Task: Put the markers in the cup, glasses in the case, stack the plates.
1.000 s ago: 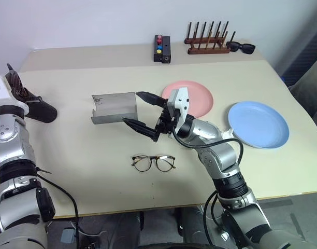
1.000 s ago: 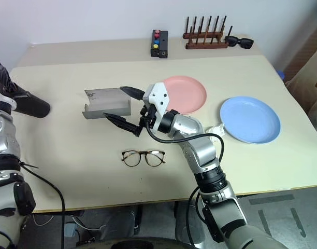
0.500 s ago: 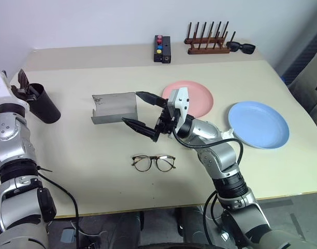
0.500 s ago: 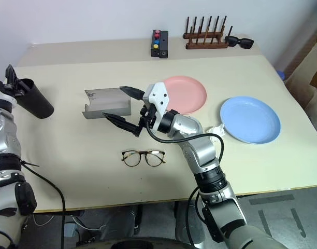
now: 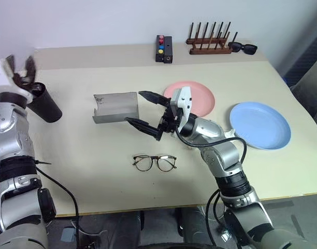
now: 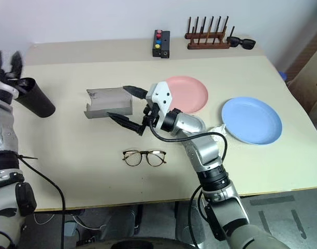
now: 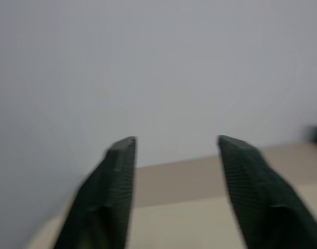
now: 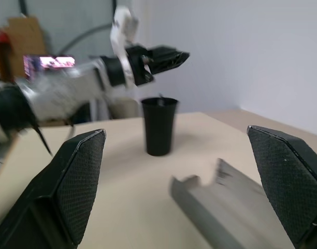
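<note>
Cup (image 5: 43, 102) standing upright at nine o'clock on tabletop (image 5: 86, 166), markers inside; left end effector (image 5: 19, 67) opening, lifting clear, empty. Right end effector (image 5: 145, 111) gaping wide, empty, hovering beside case (image 5: 115, 107). Glasses (image 5: 154, 162) waiting next.

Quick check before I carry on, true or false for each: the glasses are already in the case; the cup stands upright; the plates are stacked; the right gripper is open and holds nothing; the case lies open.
1. The glasses are in the case. False: they lie on the table, nearer the robot than the case.
2. The cup stands upright. True.
3. The plates are stacked. False: the pink plate and blue plate lie apart.
4. The right gripper is open and empty. True.
5. The case lies open. True.
</note>
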Robot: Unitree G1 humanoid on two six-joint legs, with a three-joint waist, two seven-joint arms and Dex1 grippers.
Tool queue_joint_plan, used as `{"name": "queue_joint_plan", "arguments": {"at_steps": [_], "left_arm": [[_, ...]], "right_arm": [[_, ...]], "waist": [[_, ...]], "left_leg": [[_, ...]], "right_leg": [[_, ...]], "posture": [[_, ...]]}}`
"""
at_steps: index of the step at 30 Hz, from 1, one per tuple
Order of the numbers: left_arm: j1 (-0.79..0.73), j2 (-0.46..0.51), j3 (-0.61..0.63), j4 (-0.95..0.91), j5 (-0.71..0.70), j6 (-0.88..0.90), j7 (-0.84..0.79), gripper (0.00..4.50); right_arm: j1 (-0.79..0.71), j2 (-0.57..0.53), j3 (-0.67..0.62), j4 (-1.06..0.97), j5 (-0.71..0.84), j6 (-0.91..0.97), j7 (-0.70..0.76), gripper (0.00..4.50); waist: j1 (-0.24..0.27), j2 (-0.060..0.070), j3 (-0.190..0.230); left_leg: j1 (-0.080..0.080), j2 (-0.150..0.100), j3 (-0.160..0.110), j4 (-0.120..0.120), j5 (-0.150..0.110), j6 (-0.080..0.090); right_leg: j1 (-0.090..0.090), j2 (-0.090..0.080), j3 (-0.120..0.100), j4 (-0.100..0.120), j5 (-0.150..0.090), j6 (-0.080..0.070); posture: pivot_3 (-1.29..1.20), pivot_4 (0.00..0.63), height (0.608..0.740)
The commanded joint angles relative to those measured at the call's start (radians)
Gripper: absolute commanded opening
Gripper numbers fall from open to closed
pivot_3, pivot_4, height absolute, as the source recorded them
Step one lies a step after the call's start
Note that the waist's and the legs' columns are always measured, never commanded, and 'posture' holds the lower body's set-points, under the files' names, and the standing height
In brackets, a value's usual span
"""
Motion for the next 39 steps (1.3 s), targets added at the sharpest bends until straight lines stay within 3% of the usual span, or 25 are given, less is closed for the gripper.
{"name": "queue_joint_plan", "arguments": {"at_steps": [1,6,10,17,20,27,30,39], "left_arm": [[0.045,0.06,-0.106,-0.106,-0.003,0.119,-0.181,4.45],[0.056,0.137,-0.288,-0.09,0.06,0.204,-0.434,4.45],[-0.03,0.167,-0.439,0.063,0.19,0.159,-0.592,4.45],[-0.164,0.142,-0.538,0.3,0.32,0.091,-0.688,4.45],[-0.196,0.12,-0.55,0.373,0.351,0.06,-0.705,3.59],[-0.211,0.09,-0.535,0.421,0.367,0.007,-0.718,0.03],[-0.2,0.077,-0.517,0.402,0.357,-0.013,-0.725,0.03],[-0.033,0.078,-0.489,-0.073,0.161,0.193,-0.92,0.03]], "right_arm": [[-0.013,-0.018,-0.022,-0.016,0.001,-0.025,0.012,4.5],[0.014,-0.062,-0.017,-0.054,0.005,-0.005,0.033,4.5],[0.067,-0.12,-0.004,-0.117,0.01,0.037,0.062,4.5],[0.107,-0.155,-0.02,-0.169,0.013,0.069,0.043,4.5],[0.119,-0.16,-0.023,-0.186,0.012,0.076,0.03,4.5],[0.133,-0.17,-0.026,-0.205,0.016,0.086,0.015,4.5],[0.135,-0.173,-0.026,-0.208,0.018,0.088,0.014,4.5],[0.127,-0.19,-0.027,-0.203,0.021,0.096,0.031,4.5]], "waist": [[-0.003,0.001,0.0],[-0.006,0.001,0.001],[0.001,0.001,0.001],[-0.001,0.001,0.001],[-0.002,0.001,0.001],[0.0,0.0,0.0],[0.0,0.0,0.0],[-0.001,0.0,0.001]], "left_leg": [[0.0,0.0,0.0,0.0,0.0,0.0],[0.001,0.001,0.0,-0.002,0.0,0.0],[0.0,0.001,0.0,-0.001,0.0,0.0],[-0.001,0.0,0.0,0.0,0.0,0.0],[-0.001,0.001,0.0,0.0,0.0,0.0],[-0.001,0.0,0.0,0.0,0.0,0.0],[-0.001,0.0,0.001,0.0,0.0,0.0],[-0.001,0.0,0.0,0.0,0.0,0.0]], "right_leg": [[0.0,0.0,0.0,0.0,0.0,0.0],[-0.001,0.001,0.0,0.001,0.0,0.0],[-0.001,0.001,0.0,0.0,0.0,0.0],[-0.001,0.001,0.0,0.0,-0.001,0.0],[-0.001,0.001,0.0,0.0,-0.001,0.0],[-0.001,0.001,0.0,0.0,0.0,0.0],[-0.001,0.0,0.0,0.0,-0.001,0.0],[-0.001,0.0,0.0,0.0,0.0,0.0]], "posture": [[0.0,0.15,0.734],[0.0,0.15,0.734],[0.0,0.15,0.734],[0.0,0.15,0.734],[0.0,0.15,0.734],[0.0,0.15,0.734],[0.0,0.15,0.734],[0.0,0.15,0.734]]}}
